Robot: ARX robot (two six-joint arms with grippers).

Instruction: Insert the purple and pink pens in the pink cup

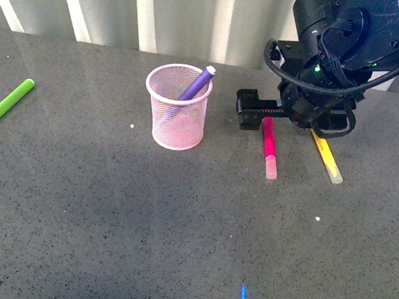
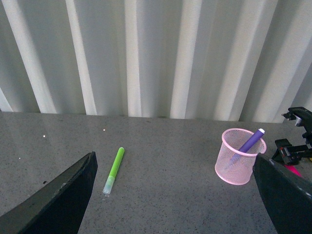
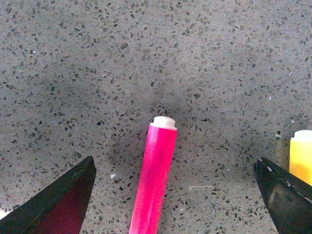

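The pink cup (image 1: 177,108) stands upright on the grey table, with the purple pen (image 1: 196,83) leaning inside it; both show in the left wrist view, cup (image 2: 239,158) and pen (image 2: 252,140). The pink pen (image 1: 269,147) lies flat right of the cup, its far end under my right gripper (image 1: 279,115). In the right wrist view the pink pen (image 3: 155,180) lies between the open jaws, untouched. My left gripper (image 2: 175,204) is open and empty, back from the cup.
A yellow pen (image 1: 327,157) lies right of the pink pen, close to the right gripper; its end shows in the right wrist view (image 3: 302,153). A lime-green pen (image 1: 4,106) lies at the far left, also in the left wrist view (image 2: 113,169). A corrugated wall stands behind.
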